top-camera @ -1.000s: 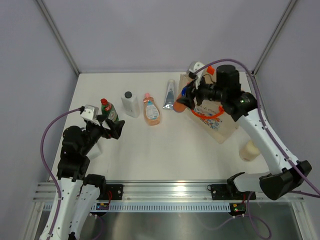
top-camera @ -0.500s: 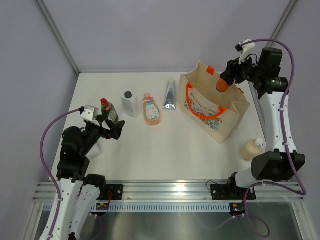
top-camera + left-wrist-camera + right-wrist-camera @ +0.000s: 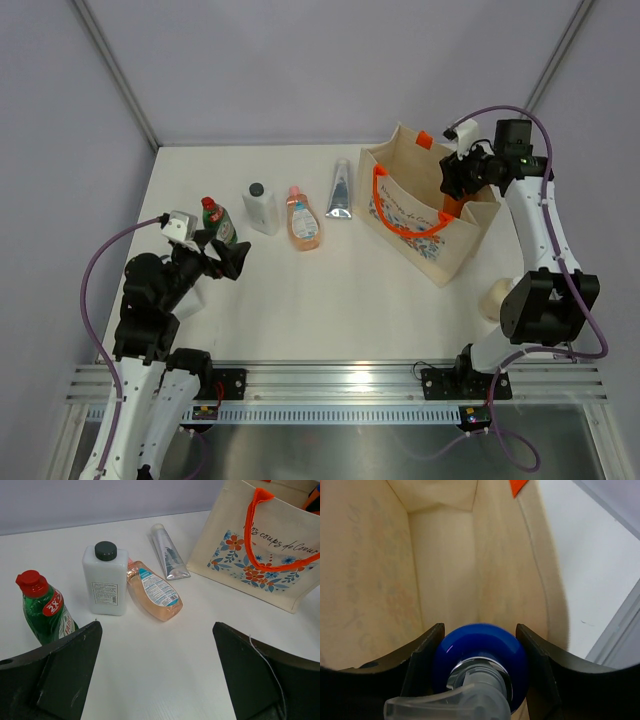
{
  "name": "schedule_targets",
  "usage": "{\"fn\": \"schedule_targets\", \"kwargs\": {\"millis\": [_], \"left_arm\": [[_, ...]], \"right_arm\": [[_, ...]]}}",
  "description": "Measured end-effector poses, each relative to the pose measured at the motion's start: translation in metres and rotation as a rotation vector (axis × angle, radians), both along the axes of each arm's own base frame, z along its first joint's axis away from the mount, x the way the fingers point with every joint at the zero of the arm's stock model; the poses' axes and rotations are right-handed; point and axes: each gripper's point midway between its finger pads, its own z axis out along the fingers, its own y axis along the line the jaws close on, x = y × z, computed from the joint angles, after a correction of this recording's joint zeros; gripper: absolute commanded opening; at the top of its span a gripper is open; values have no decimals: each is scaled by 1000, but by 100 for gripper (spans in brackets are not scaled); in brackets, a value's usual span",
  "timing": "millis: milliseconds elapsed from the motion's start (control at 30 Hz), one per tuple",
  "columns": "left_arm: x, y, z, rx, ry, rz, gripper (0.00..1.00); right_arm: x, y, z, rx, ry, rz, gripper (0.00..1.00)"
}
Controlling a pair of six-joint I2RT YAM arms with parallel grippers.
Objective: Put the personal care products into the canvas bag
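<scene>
We see the right jaws pinching the orange-blue bottle (image 3: 472, 652), one black finger on each side of its blue end. They hold it inside the open mouth of the canvas bag (image 3: 418, 226), whose beige inner walls fill the right wrist view beyond the bottle. From above, only a sliver of orange shows under the right arm, within the bag's rim.

The left jaws are spread wide and hold nothing, hanging over the counter (image 3: 330, 300) just beside the green bottle (image 3: 44, 612). That bottle stands upright, red cap up. Next in the row, the white bottle (image 3: 105, 585) stands with its dark cap on, the peach-pink bottle (image 3: 155, 591) lies flat beside it, and the silver tube (image 3: 169, 554) lies between that and the bag. The cream pump bottle (image 3: 496, 298) sits near the bag, partly hidden behind the right arm.
</scene>
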Motion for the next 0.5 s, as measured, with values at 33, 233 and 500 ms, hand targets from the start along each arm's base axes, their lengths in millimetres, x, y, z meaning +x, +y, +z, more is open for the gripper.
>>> {"fn": "schedule_targets", "kwargs": {"millis": [33,233,500], "left_arm": [[0,0,0,0,0,0,99],[0,-1,0,0,0,-5,99],[-1,-1,0,-1,0,-7,99]], "right_arm": [[0,-3,-5,-22,8,6,2],[-1,-13,-43,-106,106,39,14],[3,-20,-95,-125,232,25,38]]}}
